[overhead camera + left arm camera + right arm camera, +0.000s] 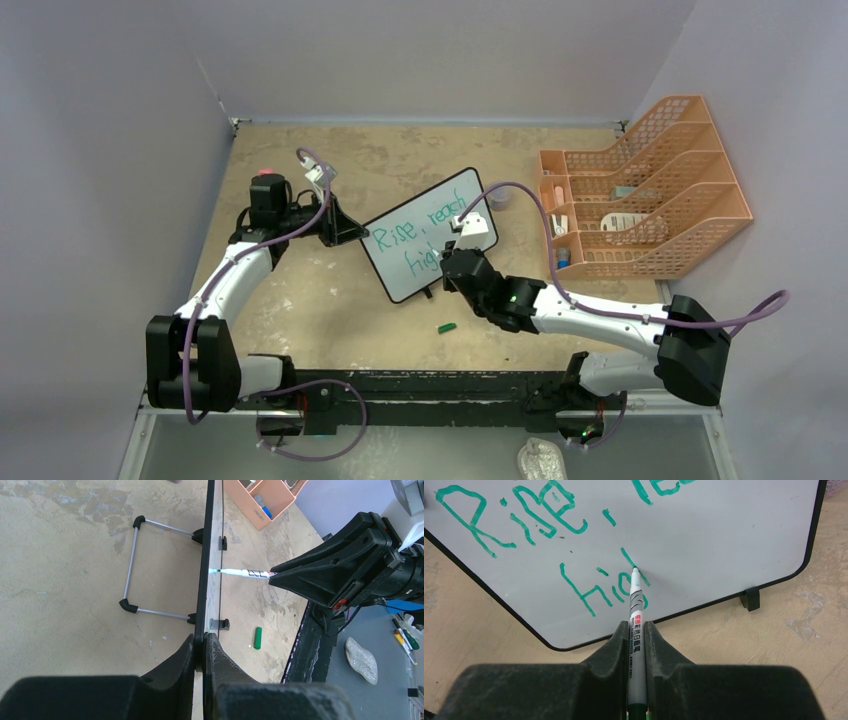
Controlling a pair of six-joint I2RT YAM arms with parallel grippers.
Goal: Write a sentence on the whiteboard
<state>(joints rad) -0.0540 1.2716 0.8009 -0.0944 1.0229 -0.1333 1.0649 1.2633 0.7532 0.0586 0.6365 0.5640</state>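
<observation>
The whiteboard (425, 215) stands tilted at the table's middle, seen edge-on in the left wrist view (203, 575) and face-on in the right wrist view (724, 535). My left gripper (350, 232) (204, 637) is shut on the board's black left edge. The sentence (405, 243) (524, 520) in green reads "Rise, reach" with "hig" started below it. My right gripper (450, 260) (638, 626) is shut on a white-barrelled green marker (637, 607) (245, 573). The marker's tip touches the board on the last green stroke of the lower line.
An orange file rack (640, 200) with small items stands at the back right. The green marker cap (447, 327) (257, 638) lies on the table in front of the board. A wire stand (131, 565) props the board from behind. Grey walls close three sides.
</observation>
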